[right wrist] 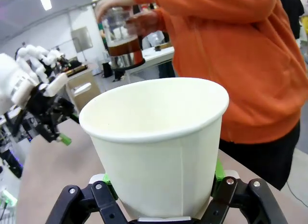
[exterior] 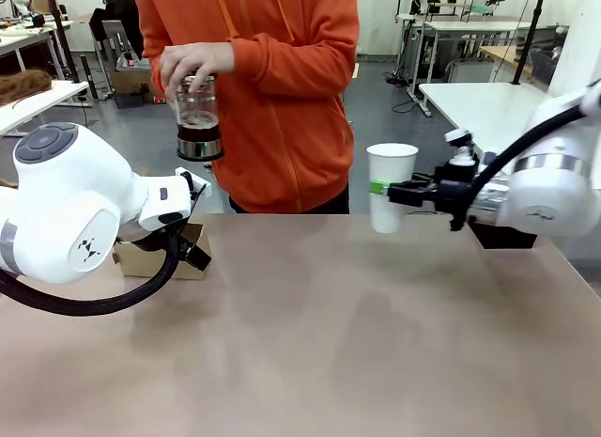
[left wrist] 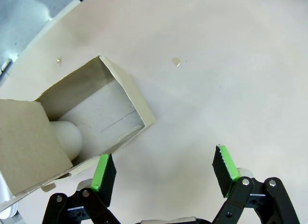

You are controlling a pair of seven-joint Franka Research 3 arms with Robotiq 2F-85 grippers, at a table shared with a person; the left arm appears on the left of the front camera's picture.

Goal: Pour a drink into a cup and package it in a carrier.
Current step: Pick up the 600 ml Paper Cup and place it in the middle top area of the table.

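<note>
Front view: the right gripper (exterior: 381, 188) pinches the tall white paper cup (exterior: 392, 174) near the far edge of the bare brown tabletop (exterior: 329, 343). The left gripper (left wrist: 163, 168), jaws spread, hangs just beside the brown cardboard carrier (left wrist: 29, 142). A person's hand (exterior: 195, 61) holds the clear glass jug of dark drink (exterior: 198, 127) well apart from the cup.

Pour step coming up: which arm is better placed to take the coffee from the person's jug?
Right. Its gripper is shut on the lidless cup, held upright toward the person. The left gripper is open and empty by the carrier.
</note>
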